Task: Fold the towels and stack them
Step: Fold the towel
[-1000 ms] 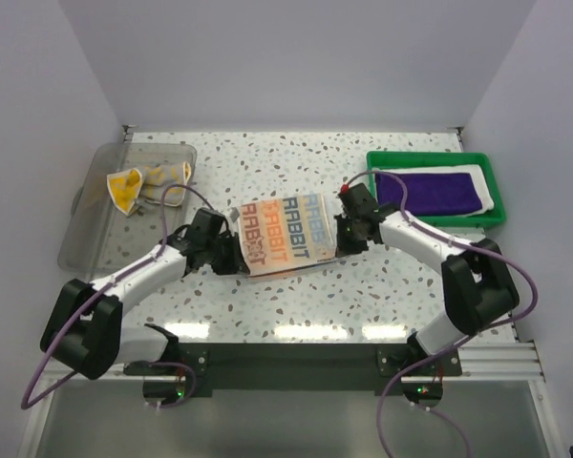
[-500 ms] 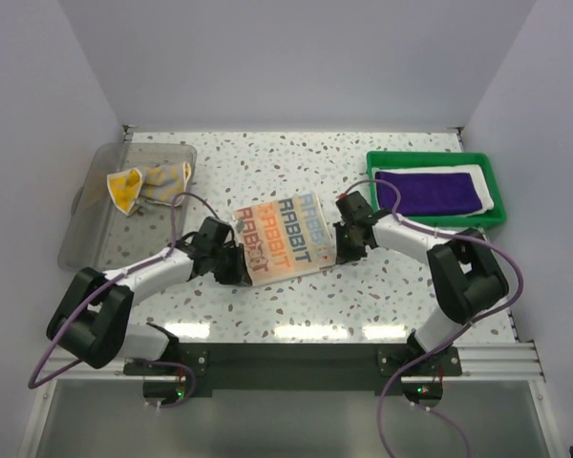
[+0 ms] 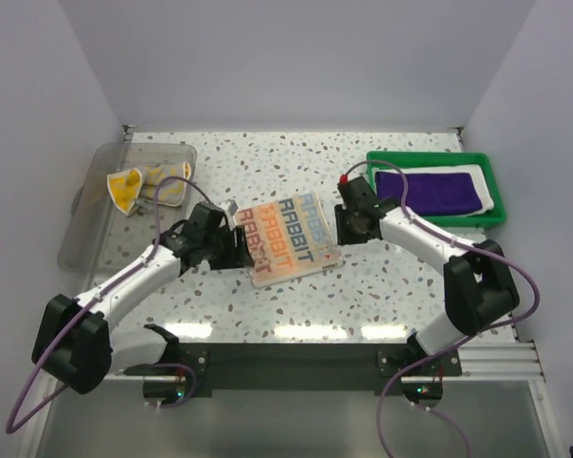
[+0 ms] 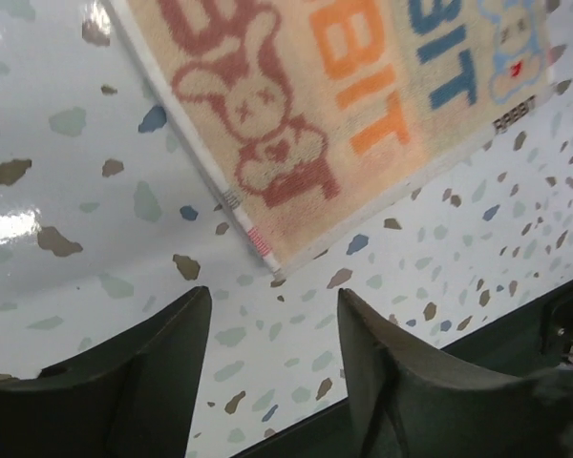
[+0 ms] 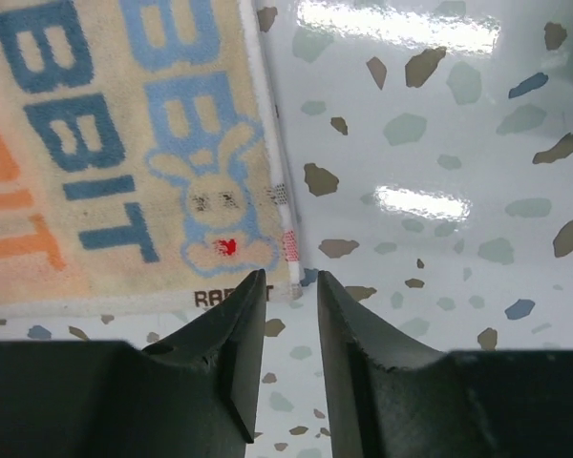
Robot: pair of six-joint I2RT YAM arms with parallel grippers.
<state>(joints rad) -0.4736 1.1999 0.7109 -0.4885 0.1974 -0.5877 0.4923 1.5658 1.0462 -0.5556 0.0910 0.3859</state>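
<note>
Lettered towel (image 3: 288, 239): folded flat with the letters up, lying a little askew at mid-table between my two claws and well apart from the tray.
Its corners: the red-rabbit corner lies just ahead of my left fingers. The blue-rabbit corner lies just past my right fingertips.
Left claw (image 4: 274, 298): fingers apart with nothing between them, over bare table (image 3: 267, 162) just beside the towel's left edge.
Right claw (image 5: 290, 279): fingers only narrowly apart and holding nothing, poised at the towel's corner.
Stack so far: the purple towel (image 3: 428, 191) lies on the white towel (image 3: 485, 183) inside the green tray (image 3: 420, 156), far right.
Step in hand, I judge: take the folded towel up and carry it onto that stack.
Risk, layers: if I pinch only the top layer at a corner, the fold will fall open as I lift.
Risk, narrow gap: my right fingers may butt the hem instead of straddling it. That would shove the towel across the glossy top and rumple it.
Risk, uneven lift: if one claw rises or travels ahead of the other, the cloth will sag or twist and land crooked.
Risk, tray rim: a low carry could catch the hanging edge on the rim and leave it draped over.
Clear bin (image 3: 86, 229): far left with a yellow cloth (image 3: 124, 186) in it, away from that path.
</note>
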